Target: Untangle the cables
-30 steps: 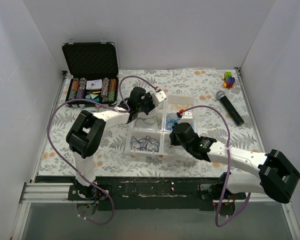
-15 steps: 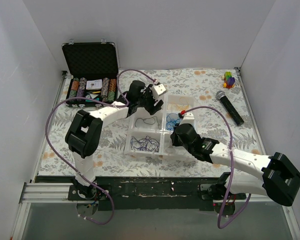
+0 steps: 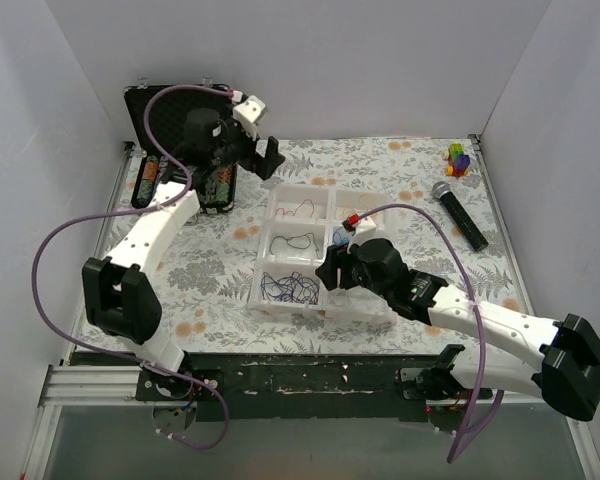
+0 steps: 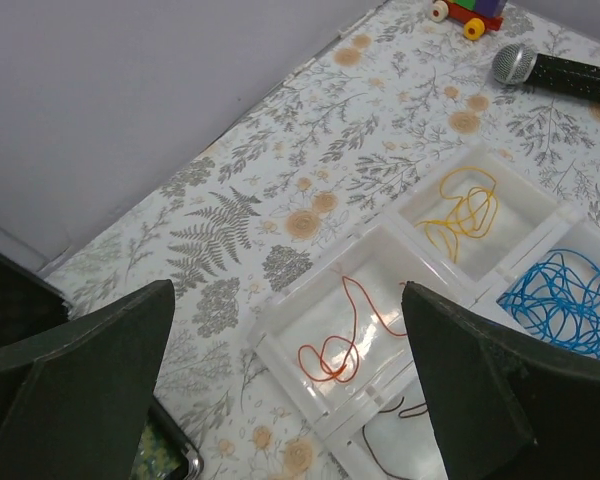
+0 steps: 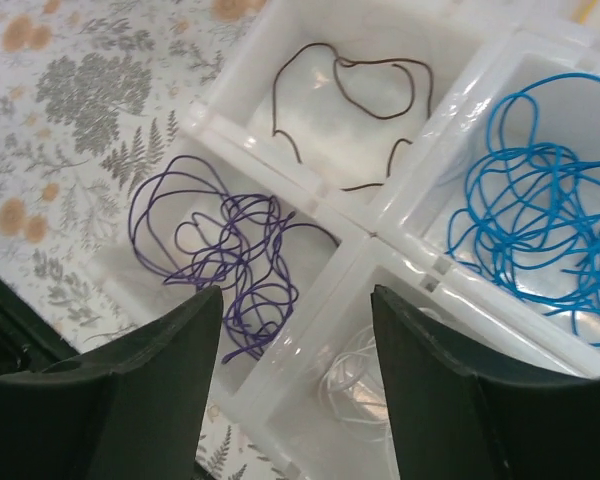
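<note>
From above I see the cables lying apart in compartments of the tray. The left gripper hangs beyond its far-left corner, and the right gripper is over its near side.

Left wrist: fingers spread wide and empty, above the red cable.

Right wrist: fingers parted and empty, above the purple cable.

Blue cable cut by the right edge; chip case half behind left arm.
</note>
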`<state>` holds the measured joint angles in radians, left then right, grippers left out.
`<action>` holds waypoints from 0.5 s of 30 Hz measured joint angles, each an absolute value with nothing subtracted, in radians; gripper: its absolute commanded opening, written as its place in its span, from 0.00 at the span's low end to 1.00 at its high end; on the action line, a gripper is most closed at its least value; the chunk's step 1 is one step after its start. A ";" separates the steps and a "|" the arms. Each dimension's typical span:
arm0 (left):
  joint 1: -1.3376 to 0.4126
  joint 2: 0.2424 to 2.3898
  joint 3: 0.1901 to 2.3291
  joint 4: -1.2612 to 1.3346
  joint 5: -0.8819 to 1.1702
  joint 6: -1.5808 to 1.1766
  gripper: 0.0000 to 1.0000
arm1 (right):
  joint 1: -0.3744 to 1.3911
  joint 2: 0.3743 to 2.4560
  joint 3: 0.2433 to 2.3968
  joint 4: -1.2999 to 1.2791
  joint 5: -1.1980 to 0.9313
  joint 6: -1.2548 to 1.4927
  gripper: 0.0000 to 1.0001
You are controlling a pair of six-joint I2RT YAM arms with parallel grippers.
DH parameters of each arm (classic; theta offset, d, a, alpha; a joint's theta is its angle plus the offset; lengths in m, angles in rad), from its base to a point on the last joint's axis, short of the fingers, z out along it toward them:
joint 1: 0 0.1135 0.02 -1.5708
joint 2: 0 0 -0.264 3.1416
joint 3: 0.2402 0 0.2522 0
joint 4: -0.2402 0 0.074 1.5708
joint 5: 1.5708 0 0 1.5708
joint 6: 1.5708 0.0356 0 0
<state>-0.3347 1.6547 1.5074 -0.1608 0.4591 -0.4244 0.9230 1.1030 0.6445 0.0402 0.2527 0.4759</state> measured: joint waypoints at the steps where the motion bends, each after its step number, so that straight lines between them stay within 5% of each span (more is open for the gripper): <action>1: -0.318 1.629 1.506 -0.181 0.458 -0.428 0.98 | 0.923 1.097 0.646 0.040 0.225 0.468 0.80; 15: -0.183 1.409 1.365 -0.520 0.371 -0.627 0.98 | 0.923 1.015 0.759 -0.254 0.280 0.501 0.91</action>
